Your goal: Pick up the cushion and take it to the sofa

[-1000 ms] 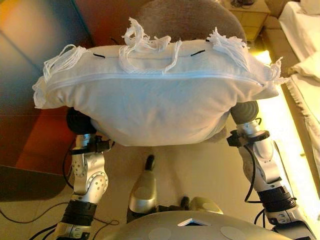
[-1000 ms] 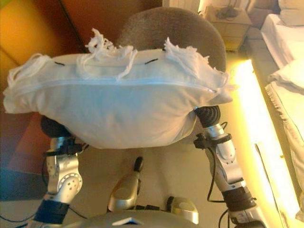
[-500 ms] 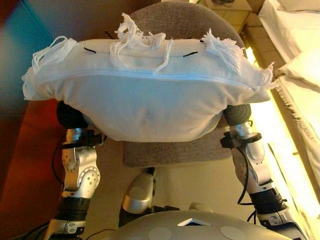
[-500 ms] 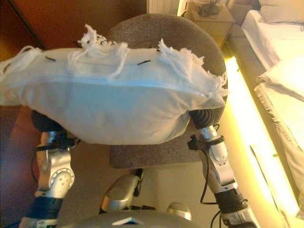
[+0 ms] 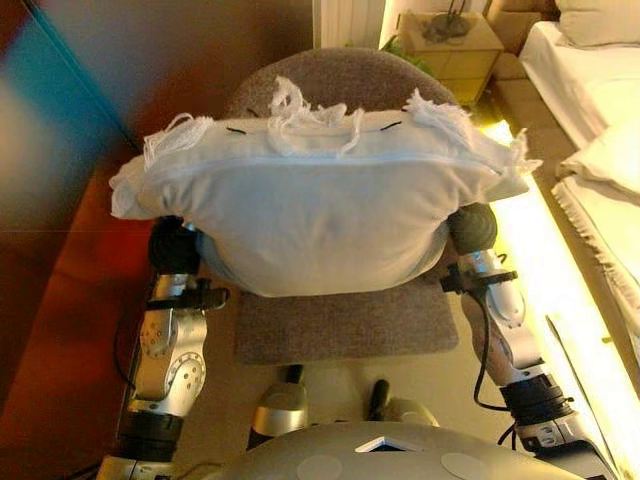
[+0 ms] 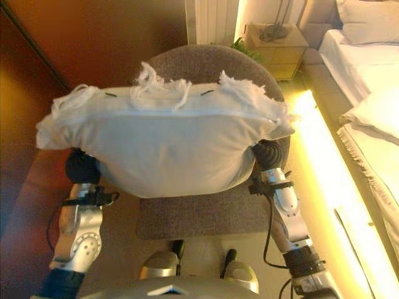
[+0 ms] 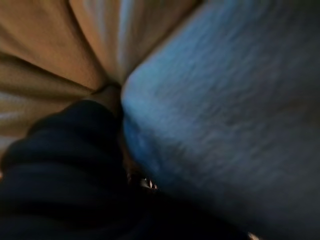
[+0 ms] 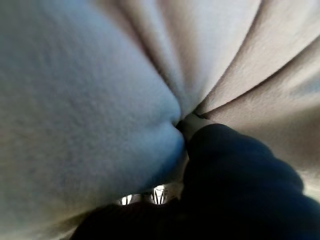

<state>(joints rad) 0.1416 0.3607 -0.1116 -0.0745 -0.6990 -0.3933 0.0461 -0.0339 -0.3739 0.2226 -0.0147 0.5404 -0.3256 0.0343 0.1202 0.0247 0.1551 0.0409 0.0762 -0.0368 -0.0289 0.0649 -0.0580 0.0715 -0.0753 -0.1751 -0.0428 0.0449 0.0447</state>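
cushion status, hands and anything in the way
Both hands hidden under white cushion, grip unreadable. Cushion held up over grey sofa chair. Nothing seen between them.

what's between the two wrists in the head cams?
The white cushion, held up between both arms and hiding the left hand and right hand beyond their dark covers. Beneath it lies the grey chair seat. Both eye views show this.

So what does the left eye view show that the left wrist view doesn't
Only the left eye view shows the whole white cushion with its tassels, carried above the grey chair, plus the nightstand and bed. Only the left wrist view shows, up close, the left hand and its dark cover pressed into the folds. Both show the cushion's fabric; neither shows the fingers.
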